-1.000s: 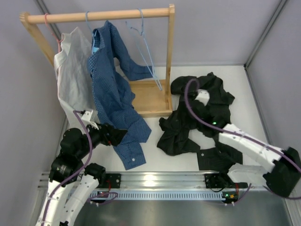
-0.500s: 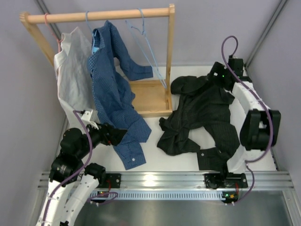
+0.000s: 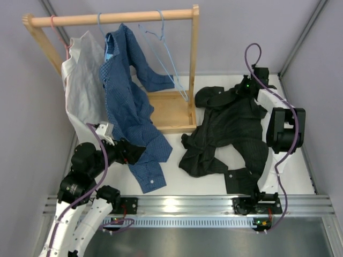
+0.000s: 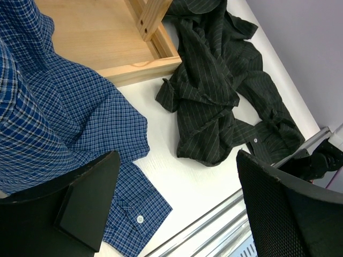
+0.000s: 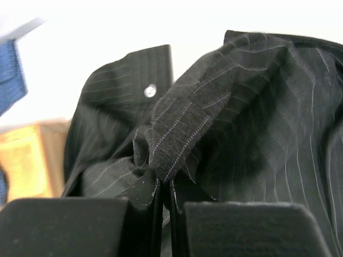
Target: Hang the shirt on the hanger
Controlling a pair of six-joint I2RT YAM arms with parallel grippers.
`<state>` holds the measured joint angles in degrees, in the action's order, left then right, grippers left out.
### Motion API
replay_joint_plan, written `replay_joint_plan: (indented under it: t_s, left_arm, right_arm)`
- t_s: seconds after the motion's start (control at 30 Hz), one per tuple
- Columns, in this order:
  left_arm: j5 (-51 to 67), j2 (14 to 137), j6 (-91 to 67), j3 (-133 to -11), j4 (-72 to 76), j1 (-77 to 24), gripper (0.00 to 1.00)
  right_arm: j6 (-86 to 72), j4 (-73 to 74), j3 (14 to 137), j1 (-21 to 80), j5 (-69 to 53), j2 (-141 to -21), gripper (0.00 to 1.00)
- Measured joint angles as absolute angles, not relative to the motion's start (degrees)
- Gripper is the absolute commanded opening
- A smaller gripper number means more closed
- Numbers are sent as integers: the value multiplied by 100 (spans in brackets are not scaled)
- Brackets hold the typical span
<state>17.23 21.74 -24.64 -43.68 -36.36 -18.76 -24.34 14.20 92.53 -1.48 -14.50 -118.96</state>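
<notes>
The black pinstriped shirt [image 3: 225, 134] lies crumpled on the white table, right of the rack. At its far upper edge my right gripper [image 3: 244, 88] is shut on a fold of the cloth. In the right wrist view that fold of shirt [image 5: 182, 128] is pinched between the closed jaws of my right gripper [image 5: 165, 184]. The light-blue wire hanger [image 3: 172, 65] hangs bare on the wooden rod. My left gripper [image 4: 177, 160] stands open and holds nothing, high over the table beside the blue sleeve, with the shirt [image 4: 214, 96] beyond it.
A wooden rack [image 3: 112, 19] with a tray base [image 3: 169, 112] stands at the back left. On it hang a blue patterned shirt [image 3: 126, 107] and a pale grey shirt [image 3: 80, 85] on a pink hanger [image 3: 53, 21]. A metal rail [image 3: 182, 206] runs along the near edge.
My right arm swung from the middle of the shirt to its far right edge, and its gripper closed on a fold of cloth. The left arm barely moved.
</notes>
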Motion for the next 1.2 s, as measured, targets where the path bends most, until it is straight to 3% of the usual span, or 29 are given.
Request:
replay_joint_plan:
  t_s: [0.1, 0.33, 0.7, 0.77, 0.8, 0.9, 0.97, 1.2]
  left_arm:
    - [1756, 2213, -2443, -4368, -3638, -1865, 93]
    - [1865, 2213, -2427, -4366, -3629, -1846, 93]
    - [2255, 2060, -2379, -4335, -3586, -1841, 93]
    - [2338, 1979, -2368, -4324, -3559, -1841, 93]
    - [2381, 1927, -2362, -4316, -3542, -1841, 93]
    - [2469, 1804, -2357, -4294, -3498, -1841, 93]
    - [2467, 1743, -2357, -4292, -3463, -1841, 93]
    - [2300, 1704, -2410, -4276, -3411, -1841, 94]
  right_arm:
    - [-2445, 1153, 8436, -141, -1481, -11089, 0]
    - [-2456, 1046, 6510, 156, -1485, -8003, 0]
    - [-3527, 1212, 3218, 3448, -969, -3638, 2]
    - [-3865, 1208, 2753, 3953, -856, -3319, 13]
    - [-4036, 1194, 2578, 4191, -773, -3301, 36]
    - [-4427, 1221, 2204, 4884, -543, -3483, 81]
    - [-4464, 1328, 2189, 5094, -456, -3717, 97]
    - [-3850, 2679, 3594, 4845, 279, -3765, 99]
